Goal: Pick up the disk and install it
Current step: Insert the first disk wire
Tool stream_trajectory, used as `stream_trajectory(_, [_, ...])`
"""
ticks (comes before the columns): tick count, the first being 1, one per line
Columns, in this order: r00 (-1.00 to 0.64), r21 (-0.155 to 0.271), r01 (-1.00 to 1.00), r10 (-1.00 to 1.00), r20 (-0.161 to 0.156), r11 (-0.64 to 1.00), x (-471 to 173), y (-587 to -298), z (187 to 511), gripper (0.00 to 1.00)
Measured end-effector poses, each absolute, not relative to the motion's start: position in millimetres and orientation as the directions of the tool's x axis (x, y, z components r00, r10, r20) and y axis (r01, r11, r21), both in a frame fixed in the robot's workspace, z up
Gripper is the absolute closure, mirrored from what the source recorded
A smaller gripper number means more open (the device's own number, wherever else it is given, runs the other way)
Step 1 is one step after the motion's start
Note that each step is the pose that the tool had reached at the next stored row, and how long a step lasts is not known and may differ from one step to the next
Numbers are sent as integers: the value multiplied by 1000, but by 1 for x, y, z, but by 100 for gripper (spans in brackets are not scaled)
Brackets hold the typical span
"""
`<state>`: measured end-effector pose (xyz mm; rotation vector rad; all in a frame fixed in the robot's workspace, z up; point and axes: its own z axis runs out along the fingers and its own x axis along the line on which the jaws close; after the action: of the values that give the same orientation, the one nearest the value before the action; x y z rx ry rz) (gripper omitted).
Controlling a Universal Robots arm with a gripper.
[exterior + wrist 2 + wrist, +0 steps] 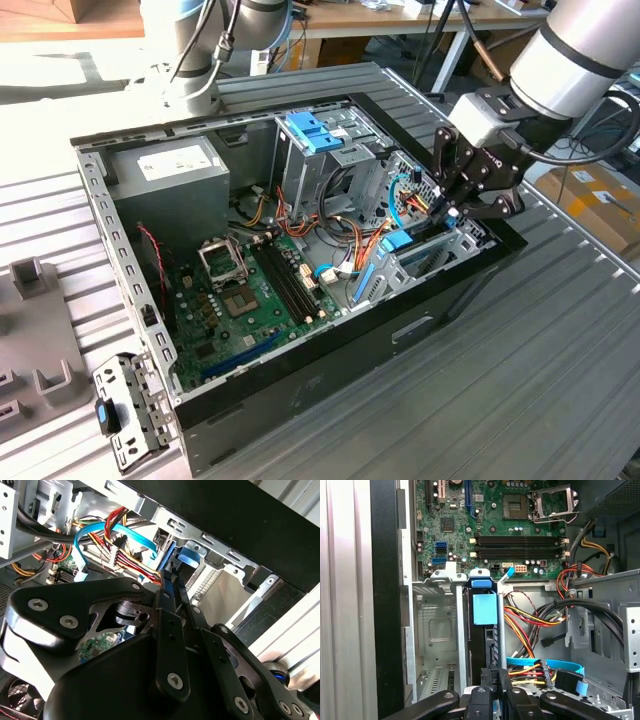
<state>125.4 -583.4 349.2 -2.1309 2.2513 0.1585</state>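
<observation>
A: Gripper (452,212) status?

B: Down inside the open PC case (300,385), at the drive cage (468,243) on the exterior view's right; fingers (490,680) drawn narrow, pinching the rear edge of the disk (482,645); disk stands on edge in a cage slot, blue rail (485,608) showing on its end.

A: Counts?

B: Two arms in view, one gripper, one disk; cage has an empty bay (436,635) just beside the disk; one motherboard (240,300), one grey PSU box (170,180).

A: Anything crowding it?

B: Yes; red/yellow/orange wire bundle (530,625) and a light-blue flat cable (95,535) run close by the fingers; tall cage w/ blue bracket (315,130) stands behind.
</observation>
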Motion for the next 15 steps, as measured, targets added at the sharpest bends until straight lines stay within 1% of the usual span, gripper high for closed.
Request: stream_trajectory(15, [-58,64,-997,-994,-97,52,128,-583,343,83])
